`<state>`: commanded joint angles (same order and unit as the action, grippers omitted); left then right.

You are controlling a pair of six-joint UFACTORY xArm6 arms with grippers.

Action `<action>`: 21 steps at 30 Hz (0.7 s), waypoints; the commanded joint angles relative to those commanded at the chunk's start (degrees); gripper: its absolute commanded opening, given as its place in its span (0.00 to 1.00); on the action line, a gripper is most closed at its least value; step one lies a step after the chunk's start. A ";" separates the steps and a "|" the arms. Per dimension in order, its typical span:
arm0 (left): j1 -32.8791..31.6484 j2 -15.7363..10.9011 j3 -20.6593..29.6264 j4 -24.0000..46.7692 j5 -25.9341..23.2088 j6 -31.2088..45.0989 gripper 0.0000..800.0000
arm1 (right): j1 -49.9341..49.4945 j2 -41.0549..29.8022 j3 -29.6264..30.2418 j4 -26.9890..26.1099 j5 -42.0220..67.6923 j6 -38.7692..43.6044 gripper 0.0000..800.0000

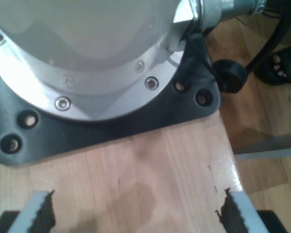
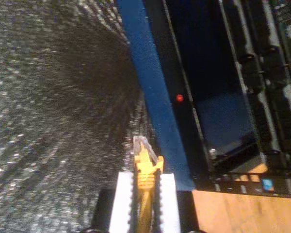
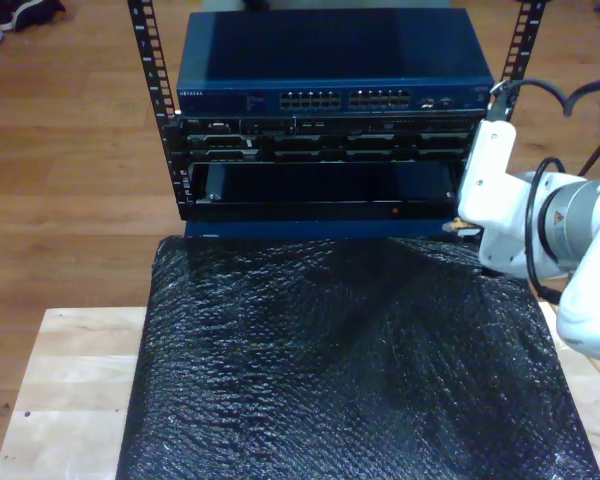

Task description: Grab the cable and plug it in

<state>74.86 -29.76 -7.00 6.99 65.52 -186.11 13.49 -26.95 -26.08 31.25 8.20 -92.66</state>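
The cable [image 2: 145, 177] sits squarely between the two white fingers [image 2: 122, 201] of the second gripper [image 2: 144, 194], its yellow-orange boot pinched in the narrow gap and its small clear plug [image 2: 141, 145] sticking out just past the fingertips. The jaws are closed tight on the cable, with only its width between them. The plug tip hangs over the edge of the black bubble wrap [image 2: 48, 107], just beside the blue strip [image 2: 153, 87] at the front of the rack [image 2: 233, 73], and near a small red light [image 2: 179, 98] in the rack's dark opening. In the exterior view, the white arm [image 3: 525, 225] stands at the rack's [image 3: 330, 110] right-hand end, above the black bubble wrap [image 3: 340, 370]. The first gripper [image 1: 136, 213] hangs over a wooden table [image 1: 150, 165] with its toothed fingers [image 1: 39, 211] set wide apart and nothing between them; a round metal arm base [image 1: 87, 58] on a black plate [image 1: 111, 128] lies just ahead of it.
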 joint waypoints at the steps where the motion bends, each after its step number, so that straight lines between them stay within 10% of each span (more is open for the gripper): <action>1: 0.00 0.00 0.00 0.00 0.00 0.00 1.00 | 0.18 0.35 -0.09 -0.35 -1.23 0.00 0.00; 21: 0.00 0.00 0.00 0.00 0.00 0.00 1.00 | 1.05 8.00 -4.13 -14.68 -11.78 0.00 0.00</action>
<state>74.86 -29.76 -7.00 6.99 65.52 -186.11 14.55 -18.95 -30.21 16.57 -3.58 -92.66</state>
